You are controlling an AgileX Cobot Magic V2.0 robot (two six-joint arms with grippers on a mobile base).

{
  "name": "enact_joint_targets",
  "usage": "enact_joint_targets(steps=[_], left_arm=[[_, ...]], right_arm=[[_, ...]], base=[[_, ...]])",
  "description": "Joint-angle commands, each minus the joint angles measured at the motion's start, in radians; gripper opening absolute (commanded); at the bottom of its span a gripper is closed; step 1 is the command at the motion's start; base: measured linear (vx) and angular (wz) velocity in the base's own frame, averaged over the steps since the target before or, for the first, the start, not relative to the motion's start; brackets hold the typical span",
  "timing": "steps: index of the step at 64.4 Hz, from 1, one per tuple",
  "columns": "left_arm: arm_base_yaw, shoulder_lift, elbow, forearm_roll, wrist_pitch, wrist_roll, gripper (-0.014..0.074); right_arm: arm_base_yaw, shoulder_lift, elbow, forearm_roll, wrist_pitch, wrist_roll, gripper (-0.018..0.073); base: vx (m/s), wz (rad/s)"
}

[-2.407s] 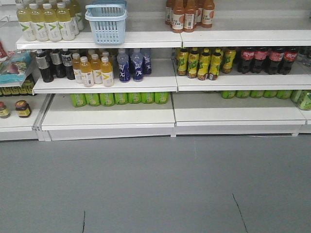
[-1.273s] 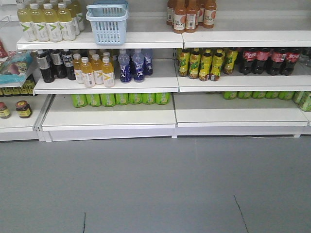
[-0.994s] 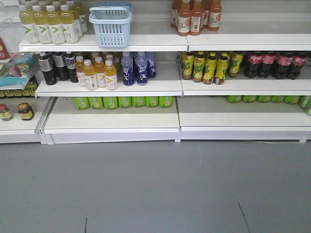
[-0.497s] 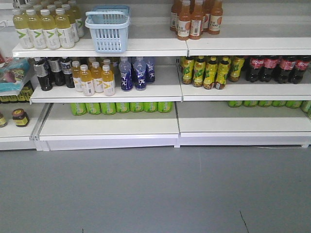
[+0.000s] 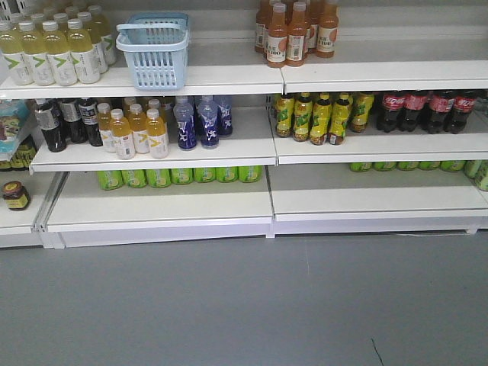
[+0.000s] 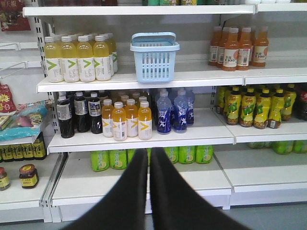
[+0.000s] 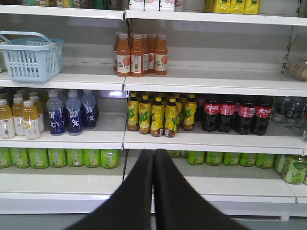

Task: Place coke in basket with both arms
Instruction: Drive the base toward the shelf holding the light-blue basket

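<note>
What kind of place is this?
Probably a small shop: white shelves hold tidy rows of drinks, such as coke bottles, and a blue shopping basket stands on one shelf.

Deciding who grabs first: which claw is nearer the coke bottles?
Right. The right claw points just left of the coke; the left claw is further left, facing the basket.

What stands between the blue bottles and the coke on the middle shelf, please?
In the right wrist view, a cluster of yellow bottles with green labels stands right beside the coke; bare shelf separates it from the blue bottles.
</note>
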Motion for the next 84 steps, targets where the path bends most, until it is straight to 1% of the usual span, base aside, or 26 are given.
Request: enact_joint_targets(steps=[1,84], left_arm=[[0.001,-0.019,-0.034,-0.009,-0.079,-0.001,-0.0006],[0.001,-0.019,-0.034,-0.009,-0.079,-0.001,-0.0006]], right_arm=[[-0.005,-0.012,0.008,-0.004,-0.073,-0.006,-0.001],[-0.005,-0.012,0.008,-0.004,-0.073,-0.006,-0.001]], base=[[0.09,-0.01],[0.15,0.03]])
